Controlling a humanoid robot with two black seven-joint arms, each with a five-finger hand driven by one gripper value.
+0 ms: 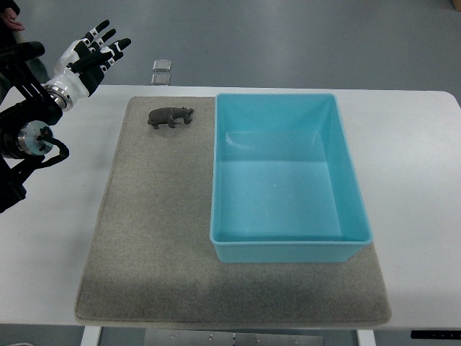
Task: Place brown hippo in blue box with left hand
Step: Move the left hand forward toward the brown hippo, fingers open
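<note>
Left hand: at the far left, raised over the table's back corner; fingers spread and straight, nothing held; arm enters from the left edge.
Right hand: not in view.
Table: white top, carrying everything listed below.
Mat: grey felt-like sheet, starting just right of the hand and running away from it under both task items.
Brown hippo: standing on the mat, to the right of the hand and slightly nearer the robot; apart from the hand, not touched; long axis roughly side to side, head pointing away from the hand toward the box.
Blue box: beyond the hippo on the side away from the hand; open-topped, empty, upright on the mat; its near-left wall stands just beside the hippo's head, with a small gap.
Step in hand (judged): reach and grasp; nothing has been picked up yet.
Approach advice: bring the hand rightward and down over the hippo's back, keeping the fingers wide until they straddle the body.
Grip advice: close across the narrow flanks, not head to tail; the toy is small and could skid on the mat if nudged.
Carry advice: lift clear above the box wall before moving right; release low over the box floor, well inside the rim.
Risk: fingers clipping the box's left wall during closure, given how close it sits.
</note>
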